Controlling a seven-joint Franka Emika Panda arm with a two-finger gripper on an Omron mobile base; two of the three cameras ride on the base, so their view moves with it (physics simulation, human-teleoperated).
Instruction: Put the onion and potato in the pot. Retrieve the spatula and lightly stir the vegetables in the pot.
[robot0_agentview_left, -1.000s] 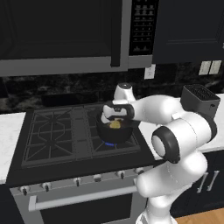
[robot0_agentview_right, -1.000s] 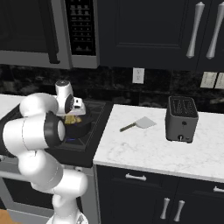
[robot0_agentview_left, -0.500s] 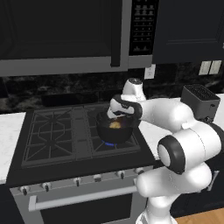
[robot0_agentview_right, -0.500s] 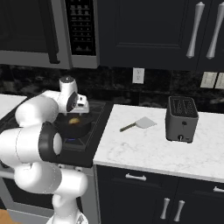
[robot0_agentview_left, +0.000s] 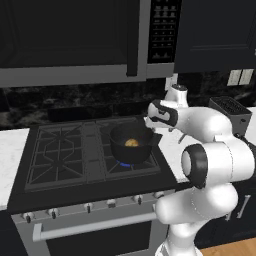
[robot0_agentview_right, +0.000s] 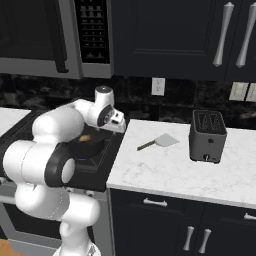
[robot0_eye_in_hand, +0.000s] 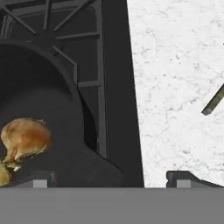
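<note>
Here my jaws stand released, empty; vegetables (robot0_eye_in_hand: 24, 139) lie in the pot (robot0_agentview_left: 131, 144) at nine o'clock; next, fetching the spatula (robot0_agentview_right: 157, 142) from the worktop (robot0_agentview_right: 170, 170) at three o'clock

left base view: behind-left of arm, faces forward and down over stove (robot0_agentview_left: 90, 150) | right base view: behind-right, takes in counter (robot0_agentview_right: 175, 165), toaster (robot0_agentview_right: 206, 135) | hand view: close, looking down at pot (robot0_eye_in_hand: 48, 131) rim | shared: pot, stove edge
</note>
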